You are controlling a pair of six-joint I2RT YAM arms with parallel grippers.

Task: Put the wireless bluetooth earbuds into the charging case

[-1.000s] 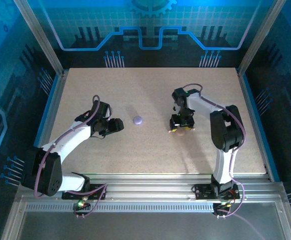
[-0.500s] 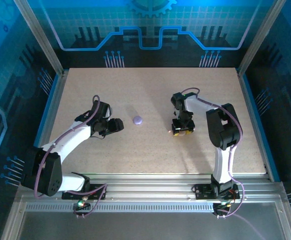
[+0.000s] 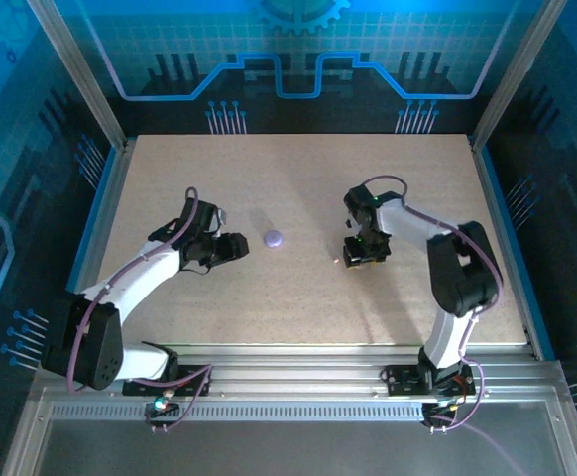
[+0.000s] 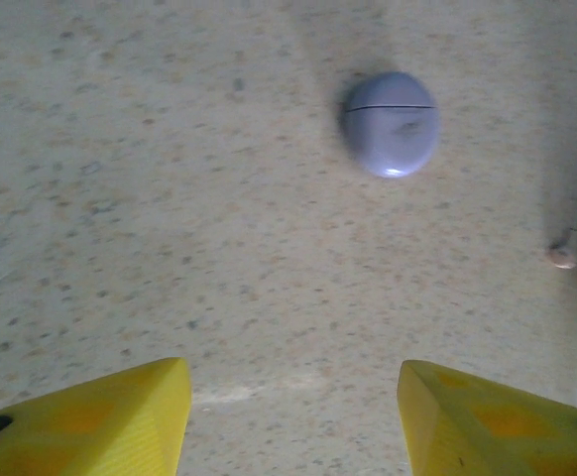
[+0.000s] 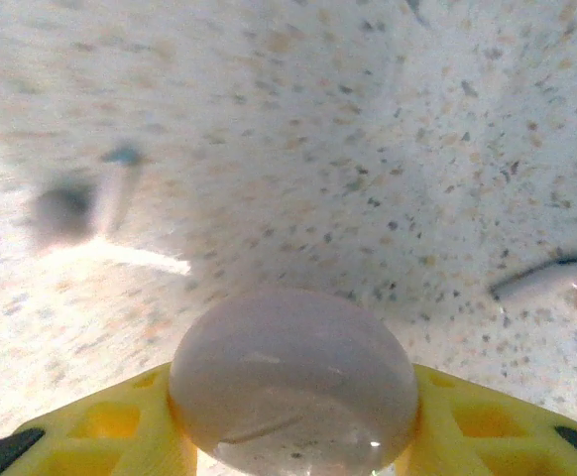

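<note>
A closed lavender charging case [image 4: 392,124] [image 3: 274,238] lies on the speckled table, ahead of my left gripper [image 4: 293,382] [image 3: 237,245]. That gripper is open, with bare table between its yellow fingers. A tiny pale earbud [image 4: 563,256] lies to the right of the lavender case. My right gripper [image 5: 293,397] [image 3: 361,260] is down at the table, with its yellow fingers pressed on both sides of a round pinkish case [image 5: 293,382]. A whitish earbud [image 5: 556,281] lies on the table just to the right of that case. A blurred small piece [image 5: 70,208] lies further off to the left.
The beige speckled table [image 3: 298,178] has raised blue rails along its left and right edges and a back wall. The arm bases stand at the near edge on a metal frame [image 3: 288,372].
My right gripper has stayed down over the pinkish case and its fingers have closed in on it. The left arm has barely moved.
</note>
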